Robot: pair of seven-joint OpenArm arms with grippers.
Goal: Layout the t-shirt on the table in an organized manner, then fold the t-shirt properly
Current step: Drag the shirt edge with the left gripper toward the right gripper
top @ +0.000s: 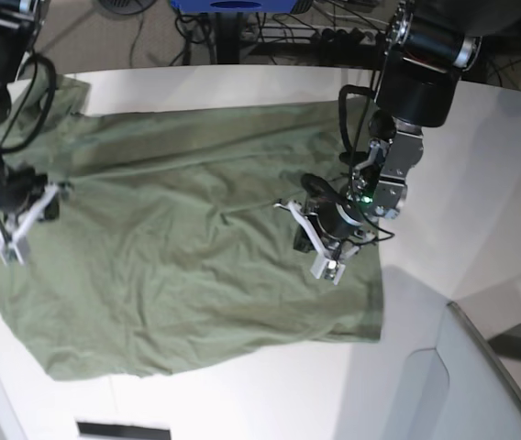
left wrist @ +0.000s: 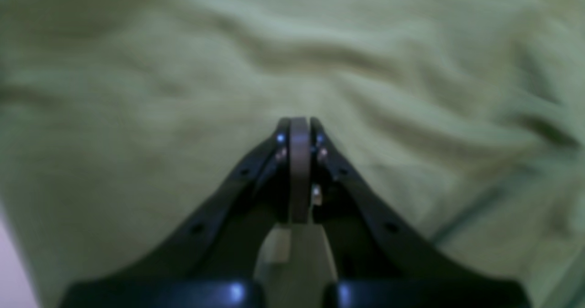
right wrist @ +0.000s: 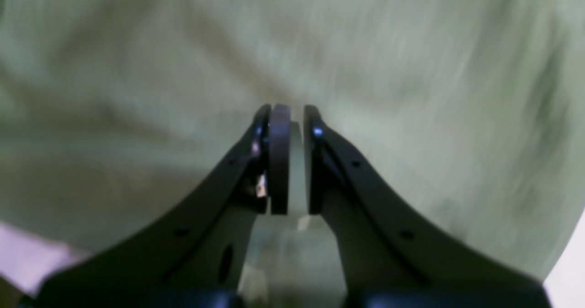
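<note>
You're mid layout: the t-shirt (top: 178,266) lies rumpled on the desk (top: 481,183). Left gripper (left wrist: 299,130) fully closed, right gripper (right wrist: 288,120) narrow, both over cloth; a pinch isn't clear. Next, smooth the creases flat.

Olive-green t-shirt (top: 169,266) spread wrinkled across white table (top: 481,202), one sleeve apparently at far corner

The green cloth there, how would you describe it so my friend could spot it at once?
Look at the big white table that fills the base view. Spread across most of it, between the two black robot arms, lies the t-shirt. It is the only cloth in view, olive-green, soft and wrinkled, lying mostly flat.
</note>
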